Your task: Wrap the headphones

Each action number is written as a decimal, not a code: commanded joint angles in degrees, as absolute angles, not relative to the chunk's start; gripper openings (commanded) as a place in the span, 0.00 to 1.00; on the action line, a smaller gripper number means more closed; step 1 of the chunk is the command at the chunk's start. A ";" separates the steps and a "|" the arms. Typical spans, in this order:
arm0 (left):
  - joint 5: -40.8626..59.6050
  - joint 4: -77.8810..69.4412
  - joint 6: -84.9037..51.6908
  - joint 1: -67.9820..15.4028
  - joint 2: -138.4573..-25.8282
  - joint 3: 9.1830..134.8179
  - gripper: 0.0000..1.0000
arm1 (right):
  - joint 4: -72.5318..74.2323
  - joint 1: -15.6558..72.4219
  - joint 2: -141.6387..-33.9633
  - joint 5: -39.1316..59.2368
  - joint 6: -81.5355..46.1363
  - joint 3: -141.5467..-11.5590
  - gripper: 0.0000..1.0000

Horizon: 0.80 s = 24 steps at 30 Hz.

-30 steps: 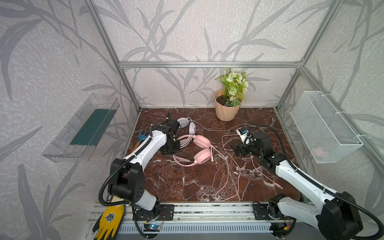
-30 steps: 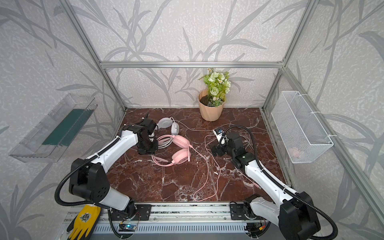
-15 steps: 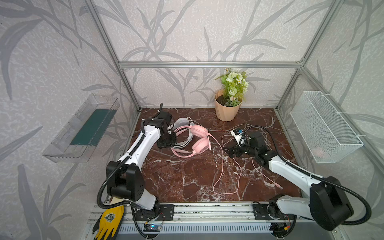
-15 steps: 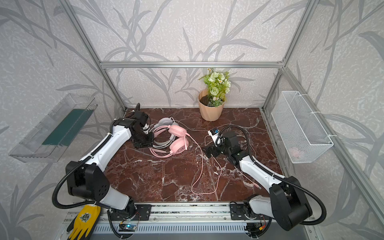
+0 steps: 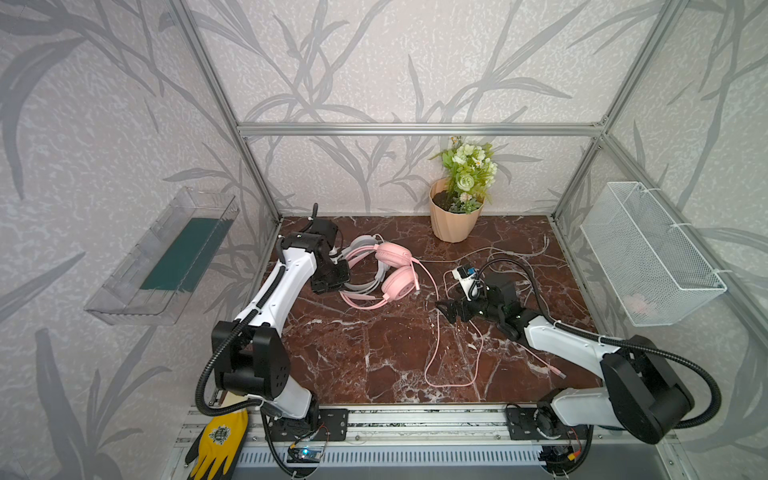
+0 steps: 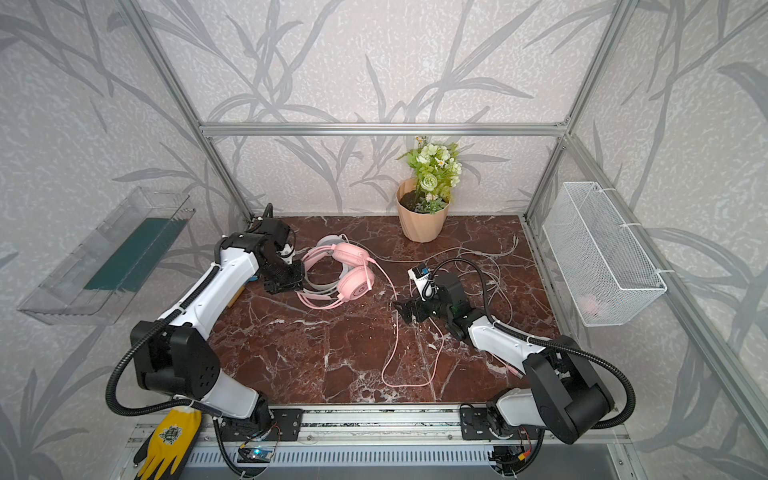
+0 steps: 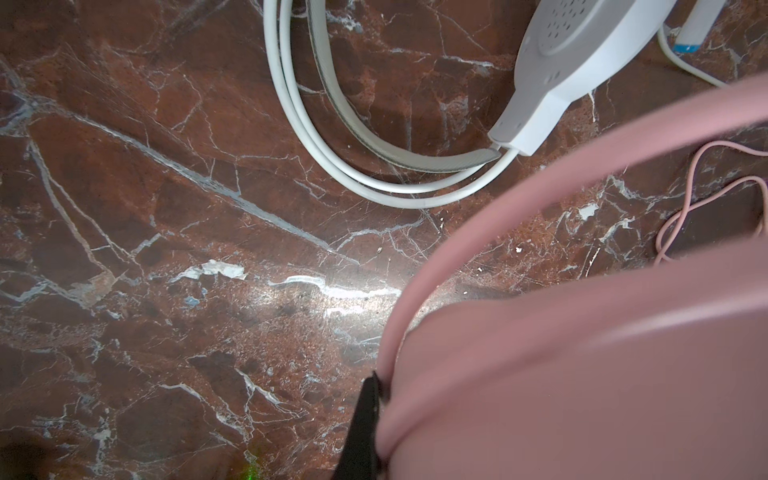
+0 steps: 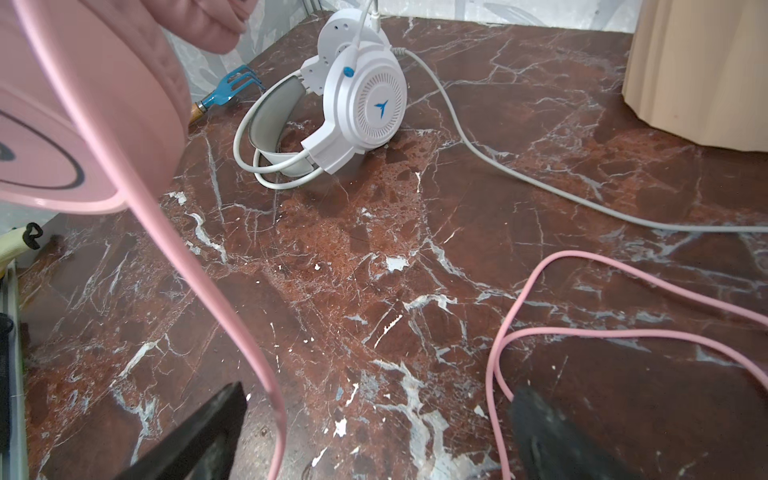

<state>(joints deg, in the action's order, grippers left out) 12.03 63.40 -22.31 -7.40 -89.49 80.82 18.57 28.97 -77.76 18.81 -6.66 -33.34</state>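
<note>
Shelf (image 5: 166,257) of clear plastic hangs on the wall at the left edge of both top views, with a dark green sheet lying in it. A yellow glove (image 5: 218,436) lies in the lower left corner, off the marble table (image 5: 353,357).

Left of centre, the left gripper (image 5: 334,280) is clamped on the headband of the pink headphones (image 5: 395,270). In the left wrist view one dark finger (image 7: 365,419) presses against the pink band; the other finger is hidden. The pink earcups sit just right of that gripper, one above the other in the frame. In the right wrist view an earcup (image 8: 83,137) appears to hang clear of the marble.

The white headphones (image 5: 363,242) rest on the table just behind the pink ones and are partly hidden by them. The right wrist view shows them (image 8: 365,104) propped on edge, with a blue hand rake (image 8: 228,89) beyond.

The pink cable (image 5: 436,332) drops from the earcup through the centre and loops in the lower middle of the frame. A flower pot (image 5: 455,216) stands at the upper centre, against the back wall.

Right of centre, the right gripper (image 5: 446,311) sits low over the marble with its jaws spread wide, holding nothing. In its wrist view (image 8: 380,388) a strand of pink cable passes between the fingers; I cannot tell whether it touches them. The white cable (image 5: 498,250) trails rightward across the upper table. A wire basket (image 5: 648,253) hangs on the right wall.
</note>
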 commanded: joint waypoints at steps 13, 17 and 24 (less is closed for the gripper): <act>19.77 60.58 -26.59 -6.56 -90.31 86.56 0.00 | 26.00 35.39 -86.03 11.62 -14.04 -33.66 0.89; 20.87 58.88 -29.34 -6.19 -89.61 85.98 0.00 | 27.86 37.04 -87.39 10.88 -14.72 -33.16 0.84; 21.49 56.25 -32.22 -5.96 -89.30 86.47 0.00 | 33.20 37.70 -89.44 9.96 -17.82 -31.94 0.69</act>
